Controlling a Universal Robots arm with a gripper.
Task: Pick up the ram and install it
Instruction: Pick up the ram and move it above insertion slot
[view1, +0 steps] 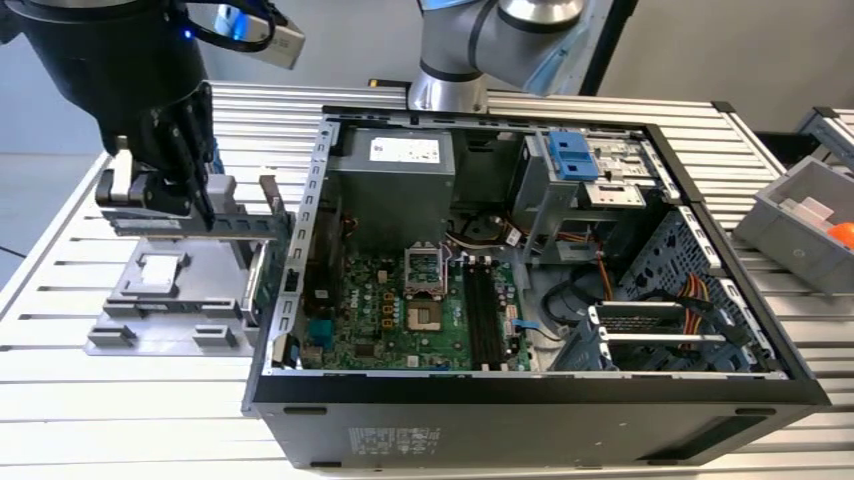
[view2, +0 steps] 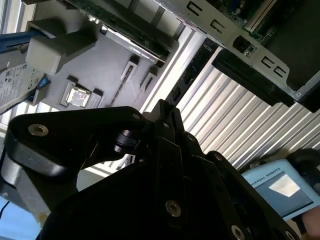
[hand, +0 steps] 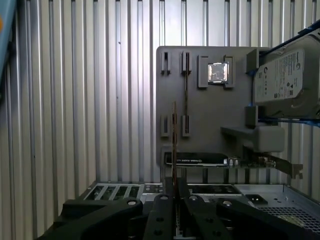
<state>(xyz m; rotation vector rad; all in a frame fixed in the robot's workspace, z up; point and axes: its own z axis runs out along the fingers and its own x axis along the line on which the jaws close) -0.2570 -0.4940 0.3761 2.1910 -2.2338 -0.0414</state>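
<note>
Gripper (hand: 173, 189), first wrist view: fingers (hand: 161, 212) pinched narrow on the ram (hand: 173, 145). The ram stands on edge and reads as one thin line running out from between them.

Location: the ram is held over the grey fixture (hand: 210, 115). The fixture sits on the ribbed worktop (hand: 75, 100) at the exterior view's left, just beside the open computer case (view1: 534, 405). In the exterior view the gripper's black body hangs above the fixture.

Fixture contents, first wrist view:
- A second stick (hand: 186, 95) stands on edge in its slots. It is parallel to the held ram, just beside it and apart from it.
- A square processor chip (hand: 218, 71) lies flat in a pocket.
- A silver hard drive (hand: 285, 75) in a blue frame is on the fixture's far side, tilted.
- An expansion card (hand: 200, 159) with a metal bracket stands on edge along the side nearest the case.

Case, exterior view: it lies on its side with the green motherboard (view1: 387, 300) facing up. Long black memory slots (view1: 481, 315) run near to far, right of the processor socket (view1: 424, 270).

A grey bin (view1: 801, 230) sits at the exterior view's far right.
</note>
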